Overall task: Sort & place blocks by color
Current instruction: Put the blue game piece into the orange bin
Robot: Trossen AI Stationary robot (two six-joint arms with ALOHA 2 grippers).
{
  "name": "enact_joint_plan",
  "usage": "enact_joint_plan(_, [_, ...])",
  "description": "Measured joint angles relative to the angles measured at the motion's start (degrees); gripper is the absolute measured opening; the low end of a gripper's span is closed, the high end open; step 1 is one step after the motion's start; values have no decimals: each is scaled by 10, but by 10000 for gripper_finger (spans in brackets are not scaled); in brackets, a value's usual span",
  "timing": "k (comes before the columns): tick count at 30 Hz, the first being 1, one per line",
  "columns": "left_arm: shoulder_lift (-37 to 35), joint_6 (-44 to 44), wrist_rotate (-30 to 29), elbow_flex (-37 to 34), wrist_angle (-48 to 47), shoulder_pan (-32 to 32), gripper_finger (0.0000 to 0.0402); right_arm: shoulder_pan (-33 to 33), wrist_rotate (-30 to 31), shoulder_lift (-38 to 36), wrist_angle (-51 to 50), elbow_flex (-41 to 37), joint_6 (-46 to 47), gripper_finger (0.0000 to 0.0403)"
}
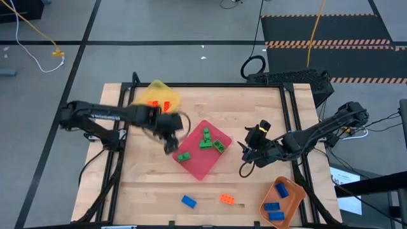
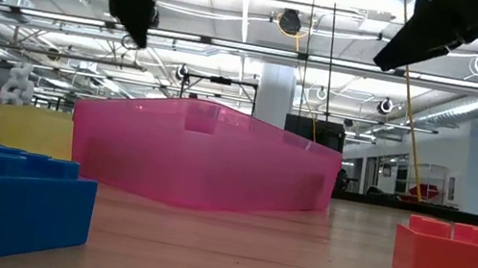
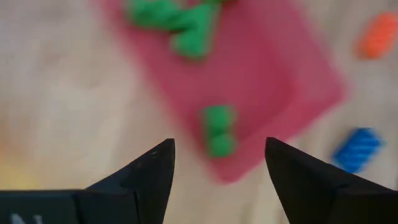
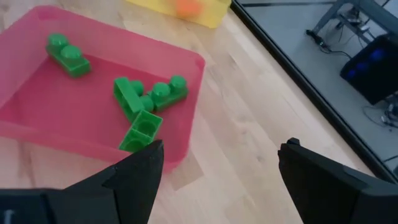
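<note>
Several green blocks (image 1: 206, 141) lie in the pink tray (image 1: 198, 166) at the table's middle. Orange blocks (image 1: 159, 105) lie in the yellow tray (image 1: 156, 89) at the far left. Blue blocks (image 1: 273, 210) lie in the orange tray (image 1: 289, 189) at the near right. A loose blue block (image 1: 188, 201) and a loose orange block (image 1: 227, 199) rest flat on the table near its front edge. My left gripper (image 3: 217, 162) hangs open and empty above the pink tray's left edge. My right gripper (image 4: 221, 168) hangs open and empty to the right of the pink tray.
Bare wood lies between the trays and along the near left of the table (image 1: 140, 191). In the low view the loose blue block (image 2: 0, 196) and orange block (image 2: 461, 264) stand close in front, with the pink tray (image 2: 202, 152) behind them.
</note>
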Motion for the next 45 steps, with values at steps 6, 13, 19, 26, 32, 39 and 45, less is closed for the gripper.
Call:
enact_joint_plan(6, [27,-37,-34,1,135,-150,230,12,0,-23,-12,0,21,299])
enact_joint_plan(13, [112,2,-44,1,189,-240,216,20,0,-25,-8,0,42,299])
enact_joint_plan(19, [181,48,-34,0,205,-263,216,19,0,-24,23,-6,32,299])
enact_joint_plan(26, [197,120,-30,0,288,-287,217,19,-16,-24,30,-7,26,299])
enact_joint_plan(32, [218,146,-39,1,294,-304,257,19,-21,-24,30,-7,42,299])
enact_joint_plan(39, [266,149,-39,0,314,-313,317,19,-34,-24,30,-7,62,299])
enact_joint_plan(45, [287,157,-31,1,327,-317,321,19,-35,-24,30,-7,63,299])
